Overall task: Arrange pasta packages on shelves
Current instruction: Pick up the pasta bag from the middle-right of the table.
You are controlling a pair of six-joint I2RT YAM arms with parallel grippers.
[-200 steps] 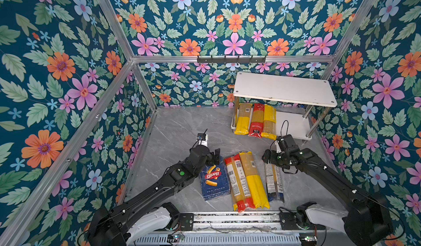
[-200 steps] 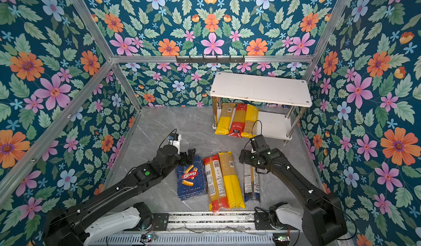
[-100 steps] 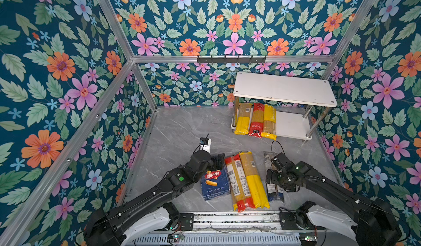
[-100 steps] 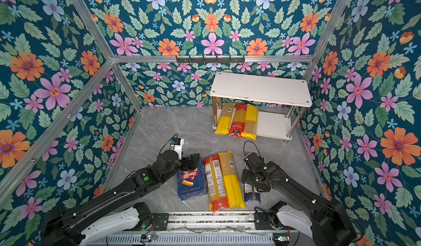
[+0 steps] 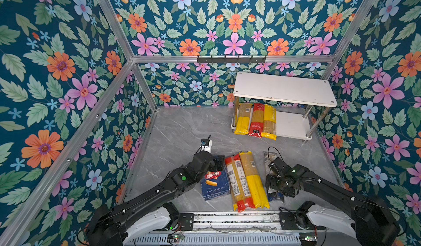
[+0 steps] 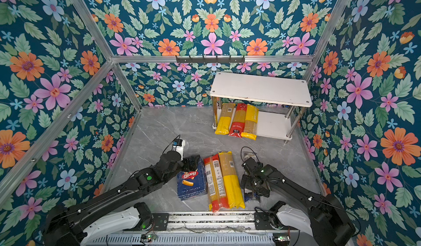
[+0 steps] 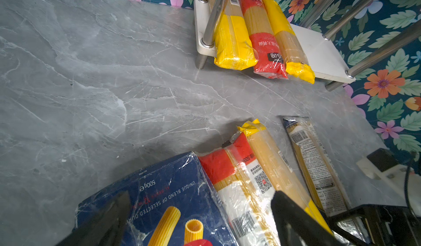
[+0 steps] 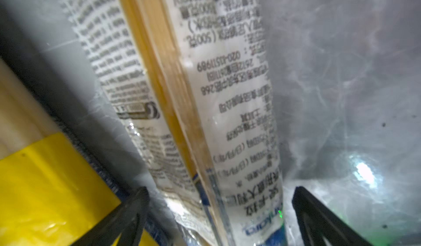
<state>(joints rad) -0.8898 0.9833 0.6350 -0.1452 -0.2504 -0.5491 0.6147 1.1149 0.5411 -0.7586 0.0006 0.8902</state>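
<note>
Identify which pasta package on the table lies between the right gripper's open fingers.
The clear narrow spaghetti pack, lying apart from the yellow bag; the right gripper straddles it.

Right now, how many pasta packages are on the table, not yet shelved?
At least 5, with 4 side by side: the blue Barilla pack, a red-ended bag, a yellow bag, and a clear bag beneath the right gripper. At least one more is partly hidden under the middle bags.

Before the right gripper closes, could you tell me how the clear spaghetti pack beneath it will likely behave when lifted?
The clear spaghetti pack would probably be stiff lengthwise, since straight strands fill it. Its glossy film may slip once the open right gripper closes. Long and narrow, it would likely tilt if gripped off-centre.
</note>
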